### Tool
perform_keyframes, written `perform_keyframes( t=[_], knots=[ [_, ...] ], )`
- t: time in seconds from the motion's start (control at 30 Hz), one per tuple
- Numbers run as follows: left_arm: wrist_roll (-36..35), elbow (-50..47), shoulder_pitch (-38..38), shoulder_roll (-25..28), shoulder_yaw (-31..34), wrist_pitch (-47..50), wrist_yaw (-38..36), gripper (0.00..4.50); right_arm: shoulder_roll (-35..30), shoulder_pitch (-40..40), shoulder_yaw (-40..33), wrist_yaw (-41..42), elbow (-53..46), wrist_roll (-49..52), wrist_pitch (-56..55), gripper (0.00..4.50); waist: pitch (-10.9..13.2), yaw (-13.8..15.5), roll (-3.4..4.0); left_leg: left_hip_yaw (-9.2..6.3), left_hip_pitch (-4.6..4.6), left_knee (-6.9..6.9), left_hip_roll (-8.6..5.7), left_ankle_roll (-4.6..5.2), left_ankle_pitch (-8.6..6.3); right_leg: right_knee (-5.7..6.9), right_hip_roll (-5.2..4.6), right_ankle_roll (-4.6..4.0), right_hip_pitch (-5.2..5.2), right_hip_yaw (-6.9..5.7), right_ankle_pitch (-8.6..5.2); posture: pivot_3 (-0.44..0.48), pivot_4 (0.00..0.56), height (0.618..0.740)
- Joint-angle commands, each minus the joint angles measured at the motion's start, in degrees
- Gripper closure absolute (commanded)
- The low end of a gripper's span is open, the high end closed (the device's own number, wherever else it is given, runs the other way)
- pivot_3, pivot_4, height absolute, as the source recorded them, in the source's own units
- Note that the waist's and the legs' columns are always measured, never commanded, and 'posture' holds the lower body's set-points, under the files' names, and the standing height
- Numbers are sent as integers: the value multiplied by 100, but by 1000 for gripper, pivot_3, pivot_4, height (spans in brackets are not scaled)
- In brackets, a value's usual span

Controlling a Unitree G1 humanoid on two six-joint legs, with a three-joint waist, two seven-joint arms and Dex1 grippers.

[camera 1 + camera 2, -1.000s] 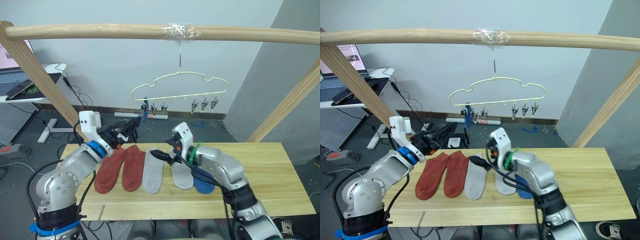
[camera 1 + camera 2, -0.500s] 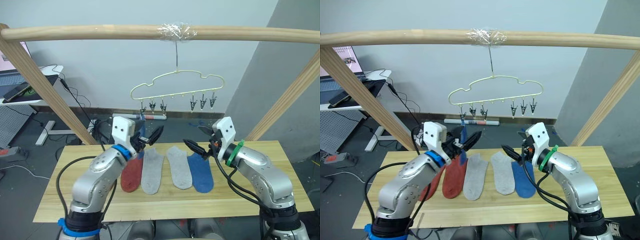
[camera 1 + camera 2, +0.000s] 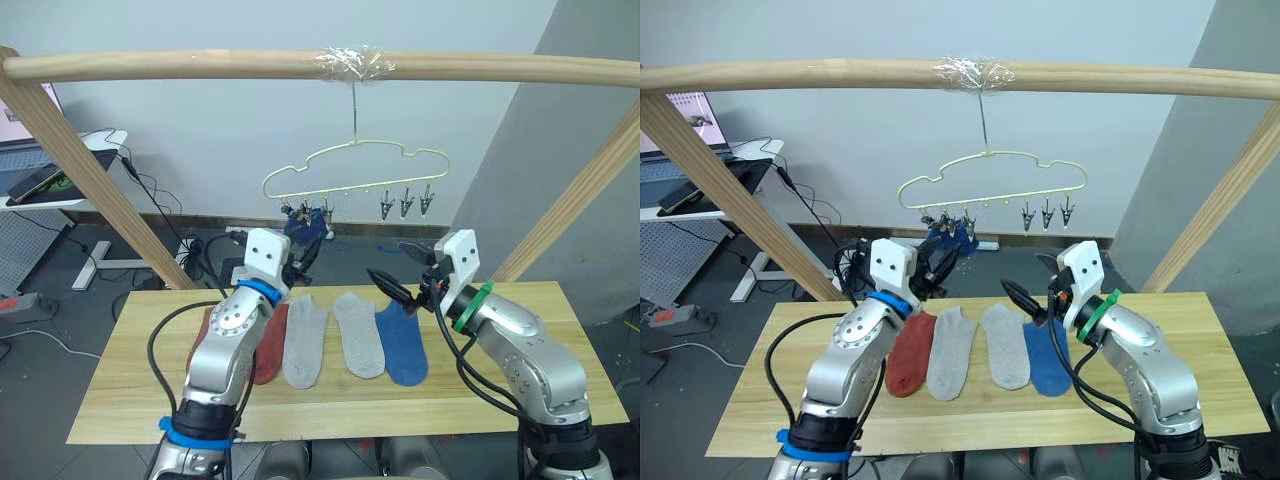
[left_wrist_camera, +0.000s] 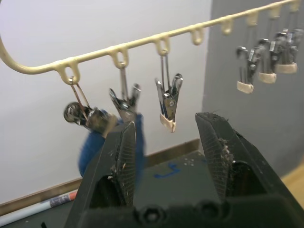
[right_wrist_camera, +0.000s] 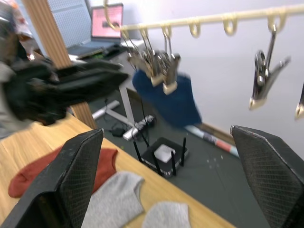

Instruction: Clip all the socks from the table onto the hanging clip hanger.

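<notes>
Socks lie in a row on the pale plank counter [image 3: 540,330] below both sets of jaws: two rust-red fabric socks [image 3: 268,345], two light grey ones [image 3: 302,345] [image 3: 358,335], and a blue one [image 3: 403,345]. Another blue sock [image 3: 952,238] hangs just ahead of the left gripper [image 4: 166,142], pinned by a grey metal clip on the thin pale-yellow wire hanger [image 3: 355,160]. Left jaws stand spread, apparently having let go. The right gripper [image 5: 164,175] also has its jaws spread wide, hovering empty, probably ready to steady the hanger or fetch the next sock.
</notes>
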Motion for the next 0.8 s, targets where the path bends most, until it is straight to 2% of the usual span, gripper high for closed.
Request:
perform_keyframes(
  t=[0.03,0.23,0.8],
  knots=[
    [156,380,-272,-110,110,-411,-31,2281,-99,-162,-103,82,-294,180,-138,0,0,-7,0,0,0,0,0,0,0,1,0,0,0,-1,0,-74,119,740],
    [271,1055,-692,-284,312,-809,106,2281,-162,-285,-129,8,-301,298,-117,0,0,-12,0,-1,2,1,1,1,0,4,1,0,0,-2,0,-85,121,740],
    [470,1897,-1235,-426,494,-1322,57,2281,-267,-398,-109,-138,-404,445,-21,0,0,-74,0,0,2,5,0,1,1,6,1,2,2,-2,1,-103,129,740]
  ],
)
